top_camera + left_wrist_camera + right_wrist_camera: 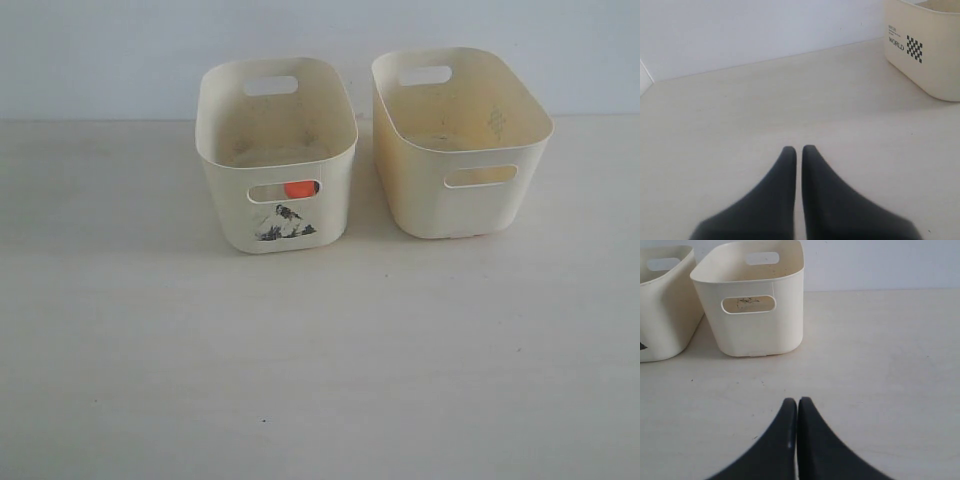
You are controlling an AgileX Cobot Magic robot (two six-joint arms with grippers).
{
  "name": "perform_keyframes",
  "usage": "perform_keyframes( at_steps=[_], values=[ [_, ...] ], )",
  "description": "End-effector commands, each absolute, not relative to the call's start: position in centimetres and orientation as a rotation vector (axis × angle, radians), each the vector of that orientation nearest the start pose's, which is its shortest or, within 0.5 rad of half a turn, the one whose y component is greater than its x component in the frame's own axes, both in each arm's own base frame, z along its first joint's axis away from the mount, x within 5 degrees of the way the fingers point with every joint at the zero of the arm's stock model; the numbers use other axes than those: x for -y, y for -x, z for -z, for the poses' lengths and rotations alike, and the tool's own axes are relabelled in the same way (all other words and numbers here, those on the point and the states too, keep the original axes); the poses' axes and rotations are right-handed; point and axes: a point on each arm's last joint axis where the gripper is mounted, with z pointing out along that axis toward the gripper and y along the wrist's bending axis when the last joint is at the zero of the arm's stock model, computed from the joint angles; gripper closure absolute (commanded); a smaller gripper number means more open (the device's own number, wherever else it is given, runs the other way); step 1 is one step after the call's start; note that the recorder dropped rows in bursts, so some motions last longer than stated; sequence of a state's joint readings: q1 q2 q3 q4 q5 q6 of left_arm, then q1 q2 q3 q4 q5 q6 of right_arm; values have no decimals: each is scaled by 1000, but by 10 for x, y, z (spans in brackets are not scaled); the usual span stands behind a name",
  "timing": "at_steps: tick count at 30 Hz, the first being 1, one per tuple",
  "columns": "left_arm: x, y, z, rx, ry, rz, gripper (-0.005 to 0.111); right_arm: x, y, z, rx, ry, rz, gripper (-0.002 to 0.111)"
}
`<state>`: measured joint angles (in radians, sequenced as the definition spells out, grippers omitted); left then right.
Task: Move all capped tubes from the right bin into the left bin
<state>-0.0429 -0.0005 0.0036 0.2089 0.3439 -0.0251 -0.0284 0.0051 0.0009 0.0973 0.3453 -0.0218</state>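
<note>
Orange cap is showing through the front handle slot of the left bin, while both grippers are sitting clenched and empty above the table.

The cap is lying low inside the paler tub, just above its dark smudgy mark; the tube's body is hiding behind the wall, so its long axis and pointing cannot be told. The right bin, yellower and plain-fronted, is standing upright just beside the left one, not touching it, and both are running their long axes away from the exterior camera. The left gripper is pressing its dark fingers tip to tip over bare tabletop, and the right gripper is doing likewise, facing the right bin's slotted end from well apart.
</note>
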Motion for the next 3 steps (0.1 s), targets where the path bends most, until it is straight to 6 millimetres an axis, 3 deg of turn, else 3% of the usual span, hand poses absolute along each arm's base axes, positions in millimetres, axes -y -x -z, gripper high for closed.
perform_keyframes(
  at_steps=[1, 3],
  values=[
    [-4, -54, -183, -1813, -137, -144, 102, -1, -54, -183, -1822, -64, -53, 108],
    [-4, -54, -183, -1813, -137, -144, 102, -1, -54, -183, -1822, -64, -53, 108]
  ],
)
